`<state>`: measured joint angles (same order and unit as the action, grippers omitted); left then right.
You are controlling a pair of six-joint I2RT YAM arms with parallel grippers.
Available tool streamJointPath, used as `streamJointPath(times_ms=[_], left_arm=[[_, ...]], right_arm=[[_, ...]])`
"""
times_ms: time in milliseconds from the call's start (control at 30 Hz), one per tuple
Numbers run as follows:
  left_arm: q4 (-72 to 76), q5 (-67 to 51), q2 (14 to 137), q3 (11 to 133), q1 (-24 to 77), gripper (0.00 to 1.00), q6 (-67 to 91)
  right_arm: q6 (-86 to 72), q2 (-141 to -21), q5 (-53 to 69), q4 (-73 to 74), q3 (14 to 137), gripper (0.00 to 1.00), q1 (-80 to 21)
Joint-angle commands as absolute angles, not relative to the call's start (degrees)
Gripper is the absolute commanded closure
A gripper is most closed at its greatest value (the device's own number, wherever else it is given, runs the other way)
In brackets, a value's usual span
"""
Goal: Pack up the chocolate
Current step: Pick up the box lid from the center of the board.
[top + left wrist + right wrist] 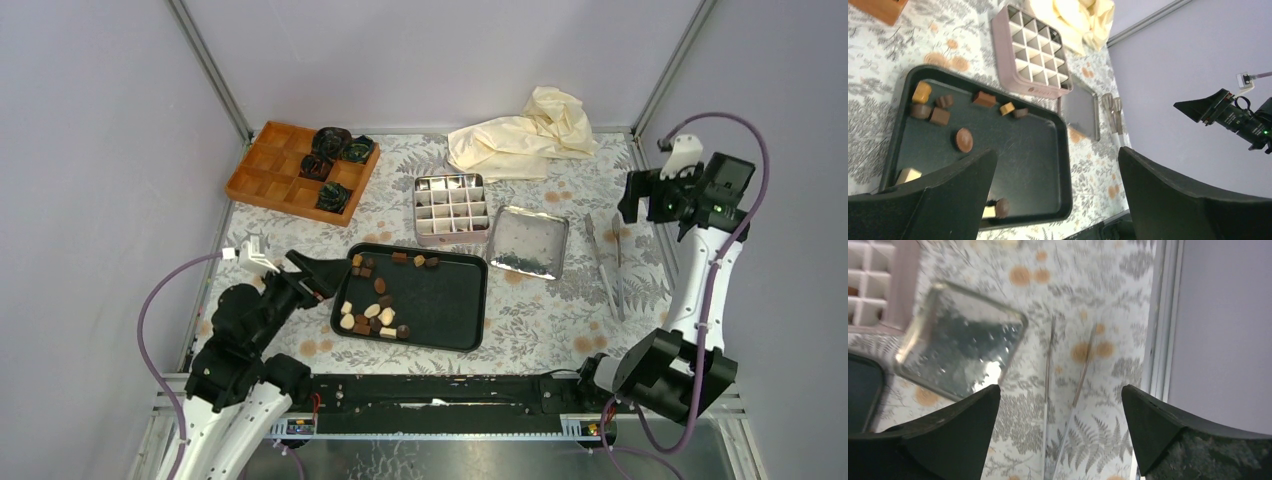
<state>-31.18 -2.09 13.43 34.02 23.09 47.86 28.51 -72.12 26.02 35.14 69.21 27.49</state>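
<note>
The chocolate (372, 311), a scatter of dark brown, light brown and cream-white pieces, is seen lying on the left half of a black tray (440, 300) set near the front of a floral-patterned table (560, 320). A few pieces are grouped at the tray's far left corner, a few more are lined along its far edge, and a cluster is gathered toward the near left. The left gripper (325, 275) is held at the tray's left rim, its fingers (948, 190) spread wide with nothing between them. Just beyond the tray, a pinkish tin box (451, 208) divided into square cells is placed, and its shiny lid (528, 242) is laid flat beside it on the right; what the cells hold cannot be made out. A pair of metal tongs (608, 262) is laid further right. The right gripper (645, 200) is raised above the table's right edge, near the tongs, and its fingers (948, 435) are likewise parted wide and empty. At the far left, a wooden compartment tray (280, 175) is shown with crumpled black-green paper cups (335, 150) in several sections, while a crumpled cream cloth (525, 135) is heaped at the back.
</note>
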Motion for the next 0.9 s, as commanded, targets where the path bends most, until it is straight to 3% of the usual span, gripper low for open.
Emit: streamJointPath(times_ms=[0, 167, 233, 333, 500, 867], left_arm=[[-20.3, -0.8, 15.5, 37.7, 22.8, 0.01, 47.7], [-13.4, -3.6, 21.7, 40.0, 22.8, 0.01, 47.6], [-9.2, -6.9, 24.1, 38.9, 22.8, 0.01, 48.0], [-4.3, -10.2, 27.8, 35.4, 22.8, 0.01, 48.6], [-3.7, -12.6, 34.2, 32.3, 22.8, 0.01, 48.0], [4.5, -11.4, 42.4, 26.5, 22.8, 0.01, 50.0]], right_arm=[[21.0, -70.0, 35.3, 33.3, 74.5, 0.0, 27.5], [28.9, -70.1, 57.3, 37.8, 74.2, 0.0, 27.5], [41.0, -69.6, 69.1, 42.5, 71.4, 0.0, 27.5], [71.2, -68.6, 76.2, 57.5, 65.5, 0.0, 27.2], [83.5, -68.7, 63.2, 63.9, 59.8, 0.0, 16.6], [73.1, -69.3, 45.9, 44.8, 48.2, 0.0, 3.6]])
